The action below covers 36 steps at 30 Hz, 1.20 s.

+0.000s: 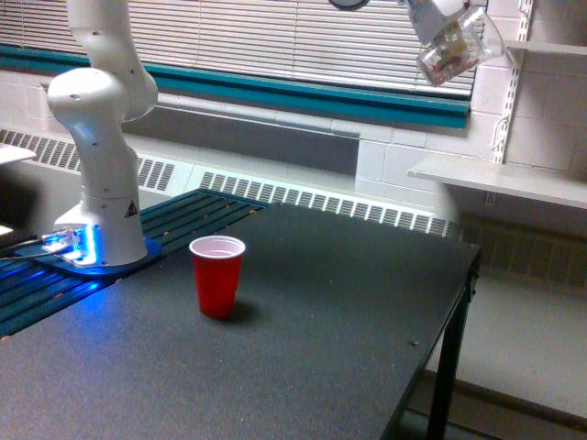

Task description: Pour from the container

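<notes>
Gripper fingers clamped on the tilted container, high and well toward the exterior view's right of the red cup on the worktop

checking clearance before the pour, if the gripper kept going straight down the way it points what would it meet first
Judging loosely, the gripper, holding the tilted clear container high up, would meet the black table near its far right edge, not the red cup. Depth is unclear.

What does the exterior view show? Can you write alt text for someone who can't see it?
A robot's gripper holds a clear cup of pinkish bits, tilted, high at the view's upper right. A red cup stands upright and far below on a black table, near the arm's white base.
</notes>
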{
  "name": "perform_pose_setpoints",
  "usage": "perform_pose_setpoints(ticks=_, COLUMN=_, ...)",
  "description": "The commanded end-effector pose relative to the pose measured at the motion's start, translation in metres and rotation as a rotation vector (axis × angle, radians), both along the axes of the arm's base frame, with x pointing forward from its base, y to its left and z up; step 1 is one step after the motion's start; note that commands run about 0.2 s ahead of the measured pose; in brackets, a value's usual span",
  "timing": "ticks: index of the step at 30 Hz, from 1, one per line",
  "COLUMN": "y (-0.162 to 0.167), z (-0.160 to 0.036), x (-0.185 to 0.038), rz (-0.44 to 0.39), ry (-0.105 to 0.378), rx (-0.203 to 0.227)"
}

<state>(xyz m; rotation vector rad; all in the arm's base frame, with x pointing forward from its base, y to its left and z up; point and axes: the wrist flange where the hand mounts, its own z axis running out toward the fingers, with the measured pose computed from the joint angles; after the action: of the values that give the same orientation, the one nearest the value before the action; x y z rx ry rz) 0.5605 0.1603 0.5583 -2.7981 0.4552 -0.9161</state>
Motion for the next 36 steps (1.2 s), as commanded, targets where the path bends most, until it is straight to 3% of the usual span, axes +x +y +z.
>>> perform_pose_setpoints(ticks=1, y=0.022, z=-0.002, x=0.0, rz=0.031, ry=-0.004, rx=0.0)
perform_pose_setpoints(ticks=20, y=-0.008, z=-0.024, x=-0.025, rz=-0.015, ry=0.002, rx=-0.092)
perform_pose_setpoints(ticks=36, y=-0.035, z=-0.062, x=-0.077, rz=-0.059, ry=0.053, rx=-0.165)
